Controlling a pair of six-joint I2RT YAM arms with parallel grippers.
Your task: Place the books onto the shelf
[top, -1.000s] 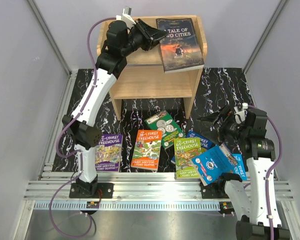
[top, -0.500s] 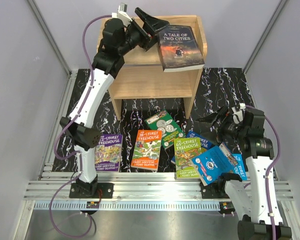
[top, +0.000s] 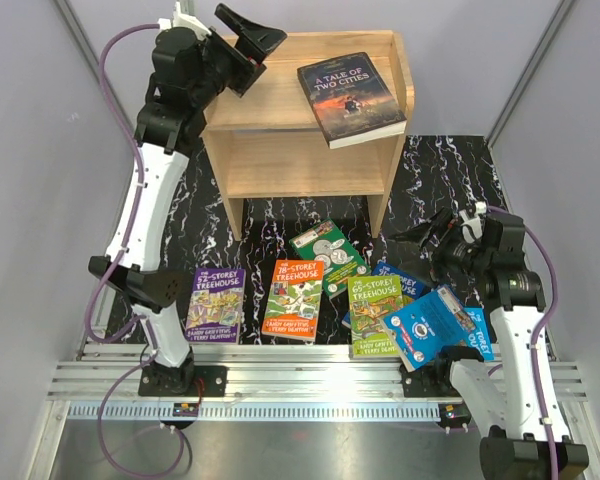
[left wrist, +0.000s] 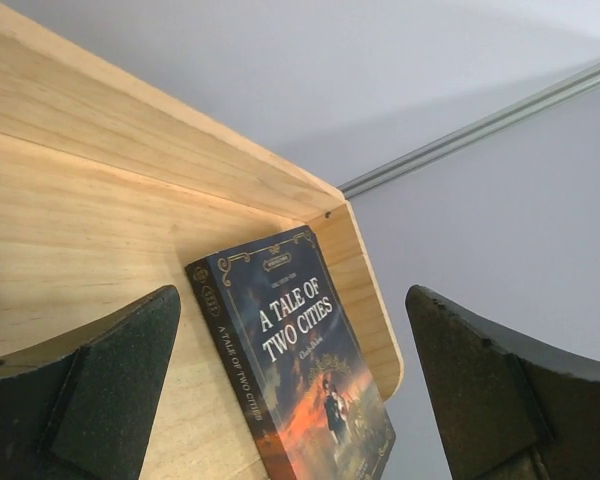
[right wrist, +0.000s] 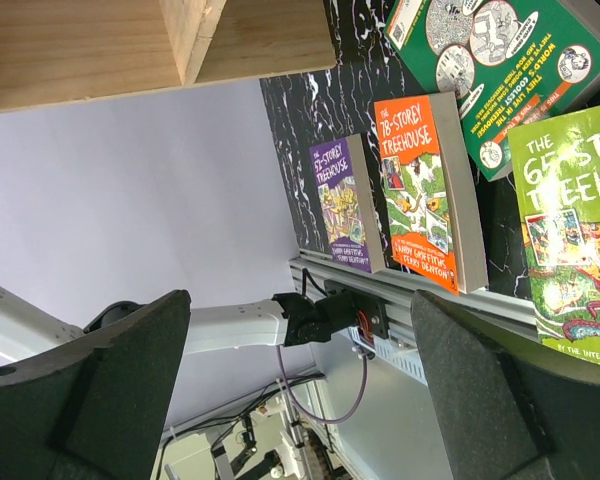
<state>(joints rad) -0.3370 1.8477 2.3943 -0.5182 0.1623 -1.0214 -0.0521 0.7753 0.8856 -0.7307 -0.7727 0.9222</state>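
Both wide open, empty: dark book (top: 351, 98) flat on the shelf (top: 270, 100) top beyond the left fingers (left wrist: 100, 390), seemingly overhanging its front edge, liable to tip off at a knock; remaining books (top: 294, 298) lying loose beyond the right fingers (right wrist: 90, 380).

Looking under the right tool (top: 420, 241): black desk (top: 450, 170), veined white. Nearer in than that tool, along the desk's front edge: silver slotted rail (top: 310, 376). Just left of the left tool (top: 261, 62): plain grey wall (top: 30, 200), slanted metal strut (top: 101, 62).
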